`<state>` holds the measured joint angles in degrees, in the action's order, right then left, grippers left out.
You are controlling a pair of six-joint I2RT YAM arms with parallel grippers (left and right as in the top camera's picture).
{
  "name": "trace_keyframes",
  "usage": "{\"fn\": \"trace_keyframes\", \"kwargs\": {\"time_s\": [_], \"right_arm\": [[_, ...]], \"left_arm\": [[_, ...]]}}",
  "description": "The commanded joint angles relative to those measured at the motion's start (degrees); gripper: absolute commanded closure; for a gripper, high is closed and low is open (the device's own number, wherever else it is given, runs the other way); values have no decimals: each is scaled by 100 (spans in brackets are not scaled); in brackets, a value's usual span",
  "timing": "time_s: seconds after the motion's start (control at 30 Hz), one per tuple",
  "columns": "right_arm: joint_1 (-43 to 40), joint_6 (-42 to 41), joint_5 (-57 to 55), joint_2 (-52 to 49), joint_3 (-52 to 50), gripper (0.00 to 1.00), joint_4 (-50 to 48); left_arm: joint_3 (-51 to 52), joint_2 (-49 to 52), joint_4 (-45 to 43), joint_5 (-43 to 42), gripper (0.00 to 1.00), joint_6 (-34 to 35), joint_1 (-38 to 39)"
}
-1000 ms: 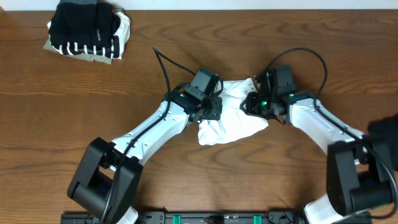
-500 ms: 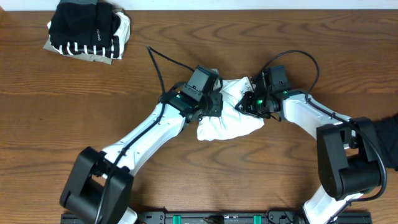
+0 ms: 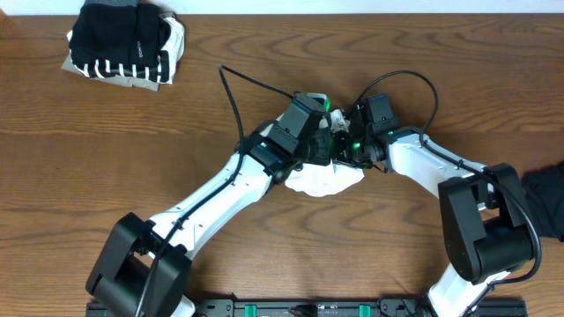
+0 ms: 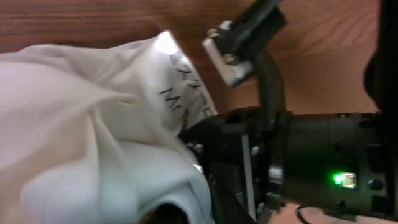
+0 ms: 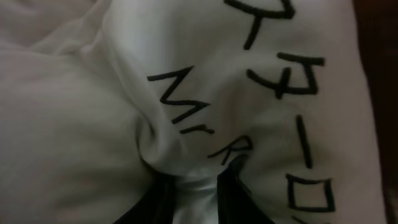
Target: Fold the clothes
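Overhead view: the left hand [image 3: 319, 151] and the right hand [image 3: 345, 150] have closed in on each other over the last second and now stand almost touching at the middle of the brown wooden bench [image 3: 88, 158]. The white cotton T-shirt with black lettering [image 3: 324, 181], spread wider between them a second ago, is now gathered into a small bunch beneath and just in front of both hands.

Right wrist view: the dark fingers [image 5: 239, 196] are clamped on a fold of the shirt beside the lettering. The left hand's state cannot be told, because cloth hides its fingers.

Judgement: the shirt is still bunched up between the hands, so no fold is near completion; release and flattening remain. The stack of folded black, striped and beige garments [image 3: 123, 44] lies unmoved at the far left corner.
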<state>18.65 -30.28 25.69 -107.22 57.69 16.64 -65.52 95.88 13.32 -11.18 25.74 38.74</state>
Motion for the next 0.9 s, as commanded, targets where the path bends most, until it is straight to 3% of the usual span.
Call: {"fn": "trace_keyframes", "kwargs": {"time_s": [0.0, 0.3, 0.57, 0.8, 0.87], "right_arm": [[240, -210, -125, -444, -269, 77, 197], [-13, -44, 188, -286, -238, 73, 205], [-186, 170, -46, 151, 26, 70, 826], [-439, 422, -586, 778, 378, 64, 1565], [-533, 444, -678, 957, 476, 62, 1770]], "left_arm": [[-116, 164, -42, 35, 87, 28, 50], [-114, 621, -116, 31, 87, 52, 52], [-114, 892, -498, 33, 87, 144, 50], [-114, 1126, -750, 33, 83, 295, 50], [-114, 1163, -752, 35, 78, 308, 50]]}}
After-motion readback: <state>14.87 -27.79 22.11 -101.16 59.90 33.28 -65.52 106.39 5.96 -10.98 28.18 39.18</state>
